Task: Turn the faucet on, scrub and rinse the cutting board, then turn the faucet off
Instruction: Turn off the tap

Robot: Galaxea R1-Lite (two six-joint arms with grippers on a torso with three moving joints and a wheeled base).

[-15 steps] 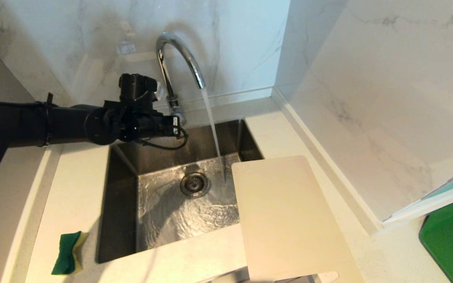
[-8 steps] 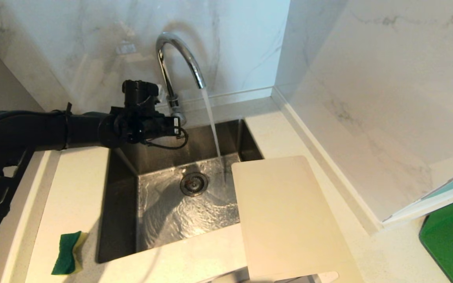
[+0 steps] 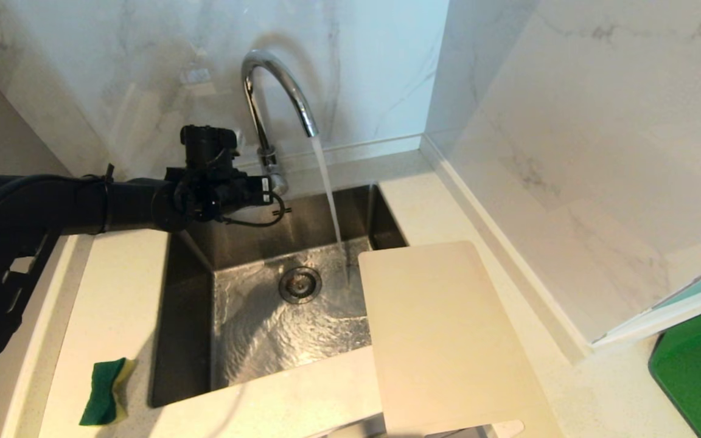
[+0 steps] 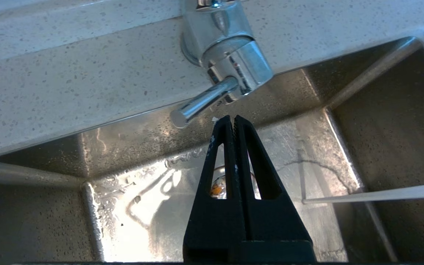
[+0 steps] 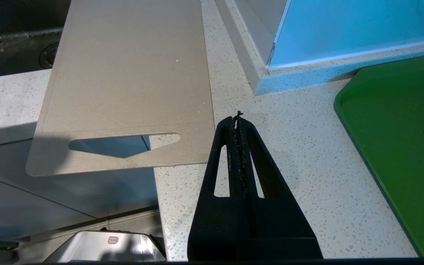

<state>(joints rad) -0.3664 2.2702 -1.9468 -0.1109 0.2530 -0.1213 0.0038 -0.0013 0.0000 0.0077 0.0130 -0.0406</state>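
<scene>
With fingers pressed together and empty, the left gripper [image 4: 234, 118] is held just beside the faucet [image 3: 277, 97] lever [image 4: 202, 103]; it could be knocked shut.

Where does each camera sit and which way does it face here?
Head view: high up, looking down at the sink, running faucet and cutting board; left arm shows.
Left wrist view: behind the shut left gripper, facing the faucet's lever.
Right wrist view: behind the shut right gripper, facing the counter beside the board.
Shared: head and right wrist views both show the cutting board.
</scene>
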